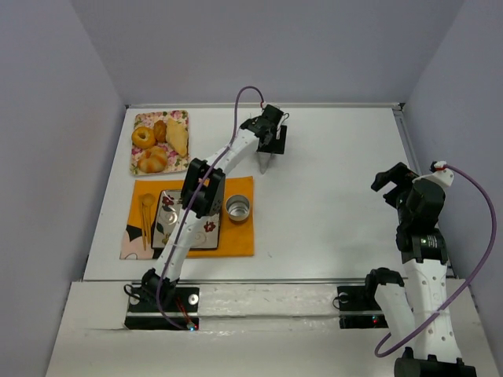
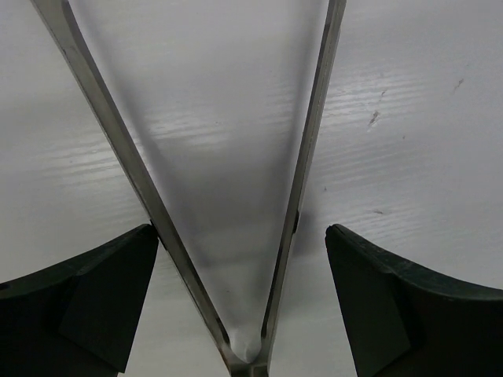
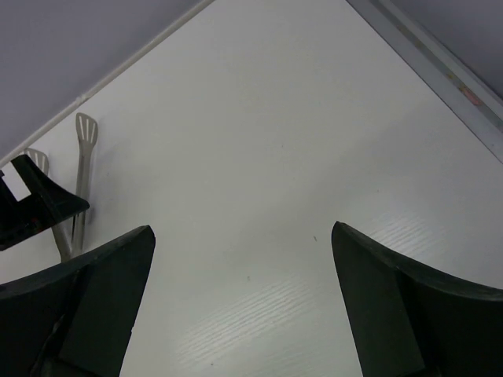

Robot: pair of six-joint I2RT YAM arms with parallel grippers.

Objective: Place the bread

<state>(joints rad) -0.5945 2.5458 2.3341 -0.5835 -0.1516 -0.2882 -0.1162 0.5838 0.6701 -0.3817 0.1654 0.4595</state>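
The bread (image 1: 178, 135), a pale golden wedge, lies on the right side of the floral plate (image 1: 138, 119) at the back left. My left gripper (image 1: 270, 146) is well to the right of the plate, at the back middle of the table. It stands open over a pair of metal tongs (image 1: 265, 162). In the left wrist view the tongs (image 2: 110, 133) spread in a V between the fingers of the left gripper (image 2: 240, 228), hinge end at the bottom of the picture. My right gripper (image 1: 388, 185) hangs open and empty over bare table at the right, as the right wrist view of the gripper (image 3: 244, 236) confirms.
A doughnut (image 1: 143, 137) and a ridged bun (image 1: 153, 160) share the plate. In front of it an orange mat (image 1: 240, 236) carries a metal tray (image 1: 189, 236), a small metal cup (image 1: 237, 208) and wooden utensils (image 1: 146, 220). The right wrist view shows the tongs (image 3: 82, 157) far left.
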